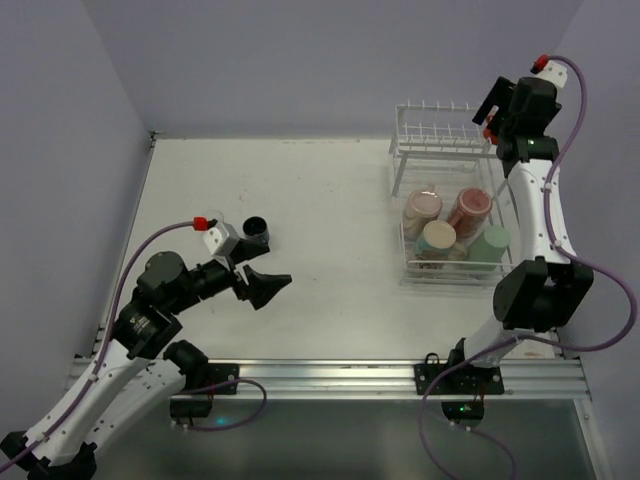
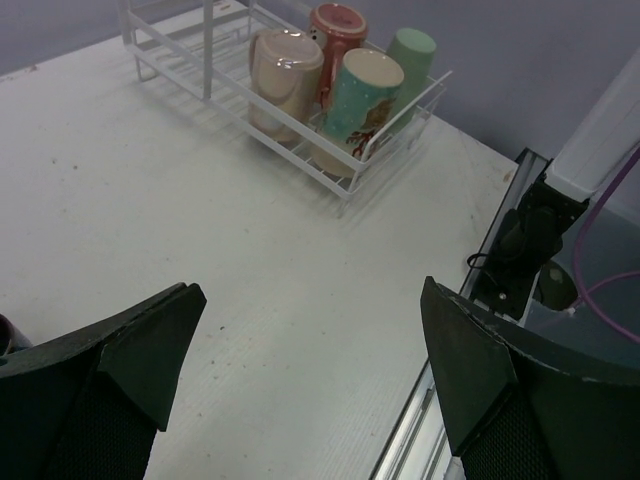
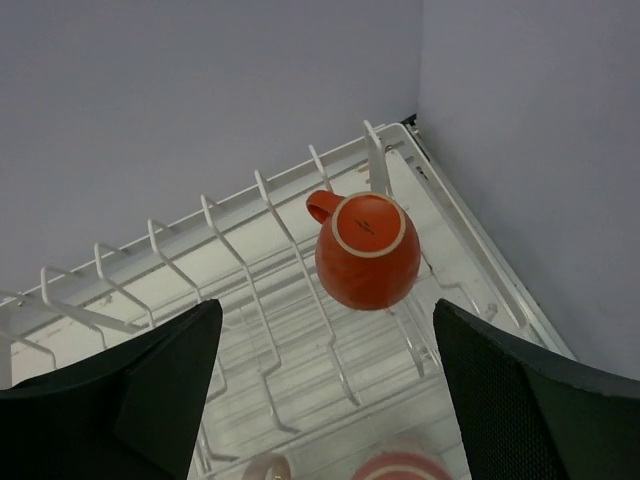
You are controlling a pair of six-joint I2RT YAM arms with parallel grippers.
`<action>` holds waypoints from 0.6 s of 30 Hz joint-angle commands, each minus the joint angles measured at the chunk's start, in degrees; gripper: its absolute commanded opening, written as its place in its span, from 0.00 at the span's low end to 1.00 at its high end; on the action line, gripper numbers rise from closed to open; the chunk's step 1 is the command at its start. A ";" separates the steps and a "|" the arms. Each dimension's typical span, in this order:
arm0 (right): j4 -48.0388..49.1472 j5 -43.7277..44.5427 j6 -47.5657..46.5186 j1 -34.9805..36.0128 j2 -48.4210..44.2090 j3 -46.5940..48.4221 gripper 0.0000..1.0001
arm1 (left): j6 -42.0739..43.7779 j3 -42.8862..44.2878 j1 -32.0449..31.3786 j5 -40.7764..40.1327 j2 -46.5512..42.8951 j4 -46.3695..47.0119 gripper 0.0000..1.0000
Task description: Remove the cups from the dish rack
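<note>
Both empty | left fingers [image 2: 110,385] apart, high over table [image 2: 300,300] | right fingers [image 3: 120,390] apart, high above orange-red cup [image 3: 367,252]

Small dark blue cup [image 2: 5,338] — sliver only, cut by left edge. Pale pink ceramic mug [image 3: 264,467], red-pink ceramic mug [image 3: 400,468] — rims only, cut by bottom edge.

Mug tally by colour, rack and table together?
Small dark blue mug on the table: 1
Small orange mug on white wire rack upper shelf: 1
Pale pink mug: 1
Red-pink mug: 1
Cream-bottomed mug: 1
Light green mug: 1
Total: 6
</note>
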 commanded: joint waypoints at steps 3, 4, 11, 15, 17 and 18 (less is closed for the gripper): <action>-1.32 -8.01 -5.83 -2.81 5.83 6.92 0.89 | 2.17 0.41 -3.13 -3.97 0.28 -0.96 1.00; -1.67 -8.54 -6.36 -2.99 6.63 7.62 0.89 | 2.26 0.50 -3.57 -4.41 0.28 -1.13 1.00; -3.78 -7.66 -9.26 -3.60 11.99 13.16 0.88 | 2.44 0.59 -5.68 -5.73 1.42 -1.31 1.00; -5.53 -8.20 -9.09 -3.60 14.98 15.80 0.87 | 2.52 0.59 -5.68 -6.43 1.51 -1.40 1.00; -5.36 -7.67 -9.35 -3.60 16.03 15.80 0.86 | 2.61 0.59 -5.60 -7.05 1.59 -1.49 1.00; -5.36 -7.23 -9.44 -3.60 16.47 16.06 0.86 | 2.52 0.59 -5.60 -7.14 1.68 -1.57 1.00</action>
